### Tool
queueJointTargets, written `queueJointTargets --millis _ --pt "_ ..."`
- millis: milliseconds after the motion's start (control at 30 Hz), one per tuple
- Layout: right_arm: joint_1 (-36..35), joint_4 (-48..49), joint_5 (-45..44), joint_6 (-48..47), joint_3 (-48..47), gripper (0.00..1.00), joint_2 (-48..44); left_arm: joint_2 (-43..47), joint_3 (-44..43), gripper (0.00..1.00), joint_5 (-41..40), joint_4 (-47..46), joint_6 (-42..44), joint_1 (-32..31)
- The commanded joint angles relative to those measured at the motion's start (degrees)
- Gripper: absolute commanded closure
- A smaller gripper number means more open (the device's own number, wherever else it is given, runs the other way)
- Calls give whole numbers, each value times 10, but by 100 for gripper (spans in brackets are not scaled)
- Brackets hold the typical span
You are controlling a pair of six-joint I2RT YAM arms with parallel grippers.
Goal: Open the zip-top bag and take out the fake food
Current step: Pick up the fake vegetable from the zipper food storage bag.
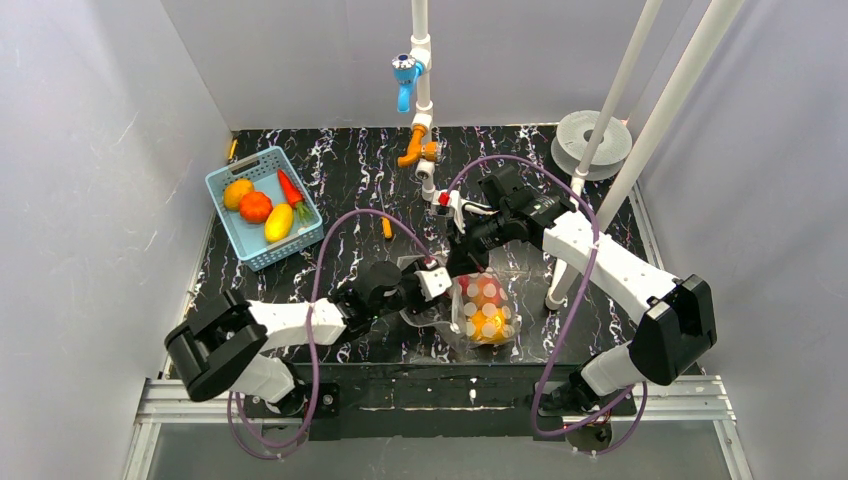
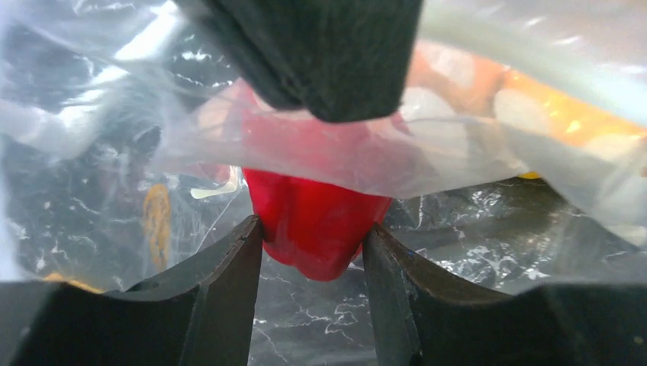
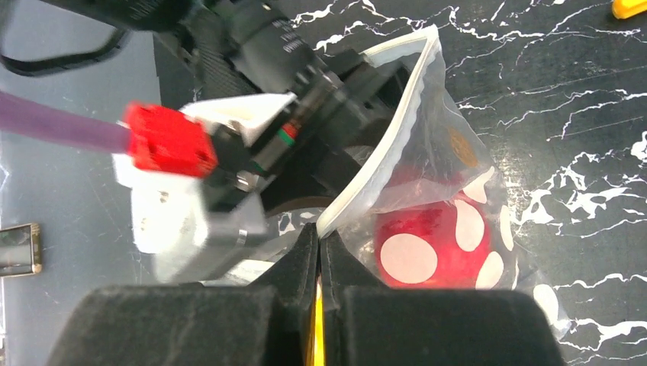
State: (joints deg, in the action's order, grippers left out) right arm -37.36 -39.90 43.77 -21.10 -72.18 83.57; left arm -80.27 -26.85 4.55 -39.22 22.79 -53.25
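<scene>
The zip-top bag (image 1: 487, 312) lies at the table's near middle, clear with white dots, its mouth held open. Inside it I see fake food: a red piece (image 1: 481, 291) and yellow-orange pieces (image 1: 490, 325). My left gripper (image 1: 447, 290) reaches into the bag's mouth. In the left wrist view its jaws (image 2: 313, 229) press both sides of the red piece (image 2: 317, 217). My right gripper (image 1: 470, 262) is shut on the bag's white zip rim (image 3: 381, 164) and holds it up. Through the dotted plastic the red piece (image 3: 427, 229) shows in the right wrist view.
A light blue basket (image 1: 232, 228) at the left holds several fake fruits (image 1: 255, 206) and a carrot (image 1: 290, 188). A small orange screwdriver (image 1: 387, 228) lies mid-table. A pipe with blue and orange valves (image 1: 420, 150) stands at the back, and white poles (image 1: 620, 170) rise at the right.
</scene>
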Motion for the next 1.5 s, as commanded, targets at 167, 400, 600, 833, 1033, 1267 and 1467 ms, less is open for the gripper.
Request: queueJointTargets --millis 167,400,600,833,1033,1267,1467 --pt "5 20 -53 20 10 99 -15 106 -29 85 27 170 -36 2" --pt "6 32 -78 28 13 99 -15 151 -64 90 23 280 -64 2" --pt "3 26 -61 26 12 99 -9 146 -127 92 32 367 -80 2" --pt "3 32 -85 28 14 99 -10 151 -178 96 26 496 -72 2" --pt "3 32 -90 30 13 99 -8 163 -199 96 -5 559 -59 2" --pt "3 32 -92 30 13 99 -10 187 -202 98 -12 579 -56 2" --pt "3 32 -90 31 12 99 -8 226 -199 98 -11 582 -67 3"
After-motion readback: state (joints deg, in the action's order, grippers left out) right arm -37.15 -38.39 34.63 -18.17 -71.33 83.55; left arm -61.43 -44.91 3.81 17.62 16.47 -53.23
